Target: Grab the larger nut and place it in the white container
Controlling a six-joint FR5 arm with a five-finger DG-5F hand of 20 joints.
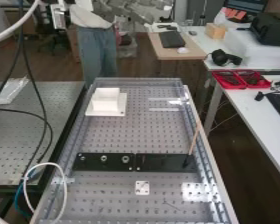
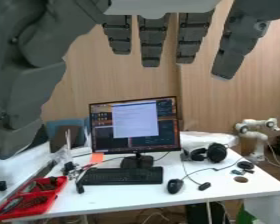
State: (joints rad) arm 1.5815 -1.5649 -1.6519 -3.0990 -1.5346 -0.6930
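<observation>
At the top of the high view, above and beyond the bench's far end, is the hand (image 1: 129, 12). Straight, spread fingers of the hand (image 2: 152, 37) hang into the wrist view, the thumb bulky beside them, with nothing held. The larger nut (image 1: 104, 158) stands on the black bar (image 1: 165, 163), between the smaller nut (image 1: 82, 158) and the bearing (image 1: 125, 159). Farther up the bench sits the white container (image 1: 107, 105), on a white base, well apart from the hand.
A thin stick (image 1: 194, 137) rises at a slant by the bar's right end. A small white plate (image 1: 142, 188) lies nearer on the perforated bench (image 1: 127, 135). Cables loop along the left side. In the wrist view, a white desk (image 2: 124, 200) carries a monitor (image 2: 135, 145) and red trays (image 2: 37, 197).
</observation>
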